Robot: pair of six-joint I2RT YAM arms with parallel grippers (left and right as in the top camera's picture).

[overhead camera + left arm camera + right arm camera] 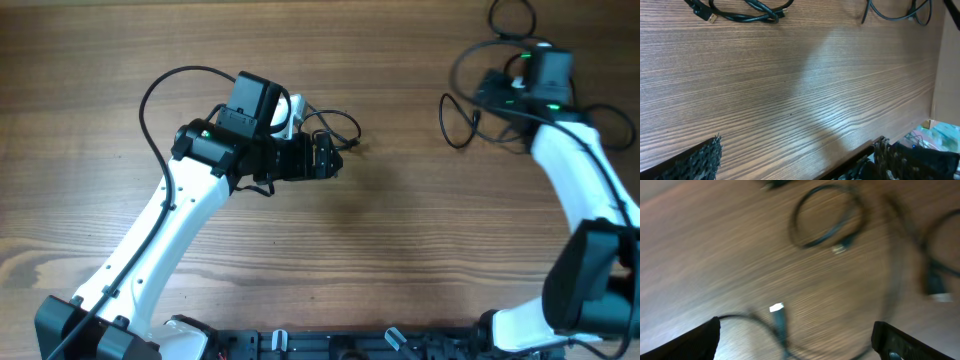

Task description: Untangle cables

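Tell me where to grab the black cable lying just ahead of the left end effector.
Grip the black cable just behind its USB plug, bringing the left end effector straight down and closing across it. It lies flat on the table, and that end sticks out clear of the bunched loops, so probably easiest there.

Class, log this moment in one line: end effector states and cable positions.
left end effector: open, empty, over table | right end effector: open, empty, over cable tangle | short cable: loose near left end effector
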